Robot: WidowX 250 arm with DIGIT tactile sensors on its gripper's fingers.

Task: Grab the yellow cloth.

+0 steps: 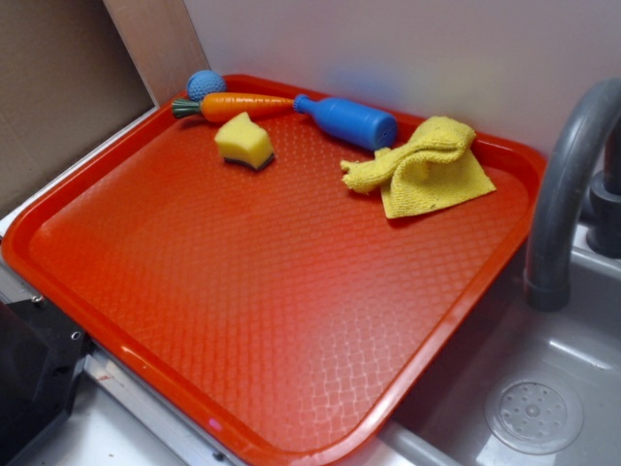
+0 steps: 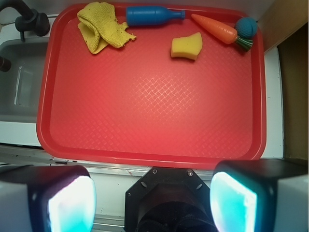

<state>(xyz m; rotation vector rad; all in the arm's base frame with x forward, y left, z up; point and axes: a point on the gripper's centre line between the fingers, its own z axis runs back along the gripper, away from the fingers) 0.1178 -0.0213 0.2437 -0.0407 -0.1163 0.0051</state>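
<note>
The yellow cloth point(image 1: 424, 167) lies crumpled with folds at the far right of the red tray point(image 1: 243, 320). In the wrist view the cloth point(image 2: 102, 25) is at the tray's top left corner. My gripper point(image 2: 153, 203) is open and empty, its two fingers wide apart at the bottom of the wrist view, high above and back from the tray's near edge point(image 2: 145, 157). The gripper does not show in the exterior view.
A yellow sponge point(image 1: 245, 141), a blue bottle point(image 1: 347, 120), an orange toy carrot point(image 1: 233, 106) and a blue ball point(image 1: 205, 84) lie along the tray's far edge. A grey faucet point(image 1: 563, 194) and sink point(image 1: 543, 388) stand to the right. A wall is behind.
</note>
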